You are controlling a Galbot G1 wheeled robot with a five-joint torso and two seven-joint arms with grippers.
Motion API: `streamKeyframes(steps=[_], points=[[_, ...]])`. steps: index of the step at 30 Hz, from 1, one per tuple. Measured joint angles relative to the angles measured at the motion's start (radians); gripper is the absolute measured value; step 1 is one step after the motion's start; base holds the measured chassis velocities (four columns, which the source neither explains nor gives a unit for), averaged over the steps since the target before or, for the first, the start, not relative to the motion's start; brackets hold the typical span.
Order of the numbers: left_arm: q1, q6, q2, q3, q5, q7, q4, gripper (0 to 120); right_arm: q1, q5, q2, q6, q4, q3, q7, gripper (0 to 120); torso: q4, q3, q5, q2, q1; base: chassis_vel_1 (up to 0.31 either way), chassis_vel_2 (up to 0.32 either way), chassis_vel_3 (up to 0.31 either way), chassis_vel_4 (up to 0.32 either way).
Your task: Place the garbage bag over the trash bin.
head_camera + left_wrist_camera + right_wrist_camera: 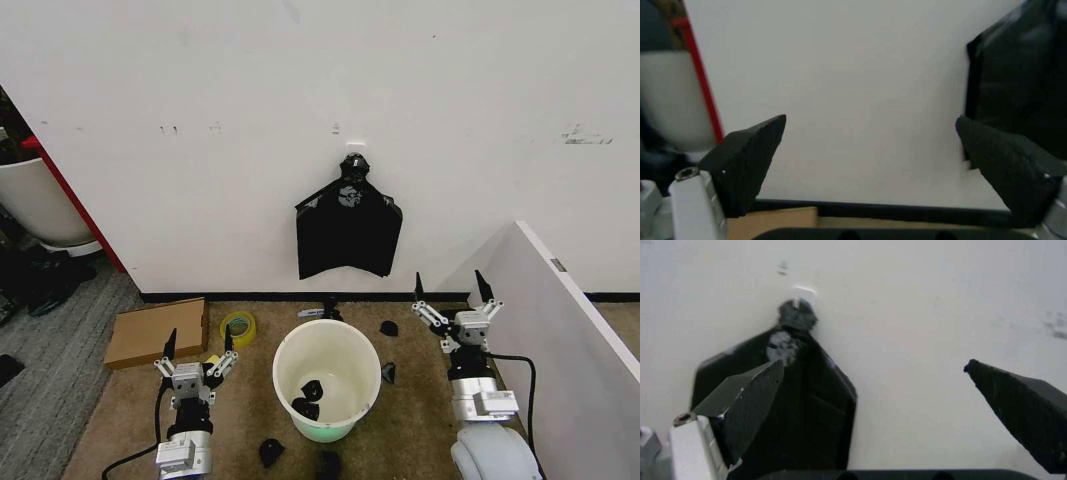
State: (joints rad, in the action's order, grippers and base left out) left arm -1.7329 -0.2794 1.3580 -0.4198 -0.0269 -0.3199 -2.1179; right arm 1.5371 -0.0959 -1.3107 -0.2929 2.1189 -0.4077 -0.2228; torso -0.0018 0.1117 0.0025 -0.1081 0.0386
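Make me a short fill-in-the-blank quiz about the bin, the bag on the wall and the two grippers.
1. The black garbage bag hangs on the ____.
2. The white trash bin stands on the ____.
3. The left gripper and right gripper both have their jaws ____.
4. Small black scraps lie ____ the bin.

Missing words: wall; floor; open; inside

The trash bin (327, 378) stands on the floor between both hands. The garbage bag (348, 230) hangs on the wall behind it. A cardboard box (157, 331) lies left.

Glossy black plastic garbage bag (347, 238), smooth white plastic trash bin (327, 372), matt cardboard box (157, 331)
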Motion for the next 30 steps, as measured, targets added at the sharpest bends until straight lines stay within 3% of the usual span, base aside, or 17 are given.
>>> streamKeyframes(steps=[1,4,5,12,18,25,30], points=[[0.000,0.000,0.000,0.000,0.000,0.000,0.000,100,0.000,0.000,0.000,0.000,0.000,0.000,0.000,100,0.0000,0.000,0.0000,0.000,0.000,0.000,0.000,0.000,0.000],[0.006,0.063,0.002,-0.029,-0.256,0.193,-0.089,100,-0.013,-0.012,0.009,-0.033,-0.023,-0.004,0.017,100,-0.0001,0.000,0.0003,0.000,0.000,0.000,0.000,0.000,0.000],[0.011,0.063,0.002,-0.035,-0.272,0.220,-0.094,100,-0.015,0.010,0.015,-0.028,-0.023,0.001,0.017,100,-0.0002,0.000,0.0003,0.000,0.000,0.000,0.000,0.000,0.000],[0.004,0.046,0.015,-0.034,-0.275,0.265,-0.110,100,-0.032,0.243,0.071,0.067,0.004,0.075,-0.026,100,0.0000,0.000,0.0001,0.000,0.000,0.000,0.000,0.000,0.000],[-0.026,-0.016,0.043,-0.035,-0.237,0.272,-0.095,100,-0.085,0.473,0.093,0.131,0.013,0.146,-0.064,100,0.0000,0.000,0.0000,0.000,0.000,0.000,0.000,0.000,0.000],[-0.032,-0.042,0.001,-0.035,-0.251,0.270,-0.110,100,-0.120,0.737,0.033,0.175,0.033,0.151,-0.037,100,-0.0007,0.000,-0.0003,0.000,0.000,0.000,0.000,0.000,0.000],[-0.050,-0.067,-0.002,-0.045,-0.227,0.264,-0.121,100,-0.279,1.012,-0.031,0.224,-0.055,0.168,0.009,100,-0.0001,0.000,0.0000,0.000,0.000,0.000,0.000,0.000,0.000]])
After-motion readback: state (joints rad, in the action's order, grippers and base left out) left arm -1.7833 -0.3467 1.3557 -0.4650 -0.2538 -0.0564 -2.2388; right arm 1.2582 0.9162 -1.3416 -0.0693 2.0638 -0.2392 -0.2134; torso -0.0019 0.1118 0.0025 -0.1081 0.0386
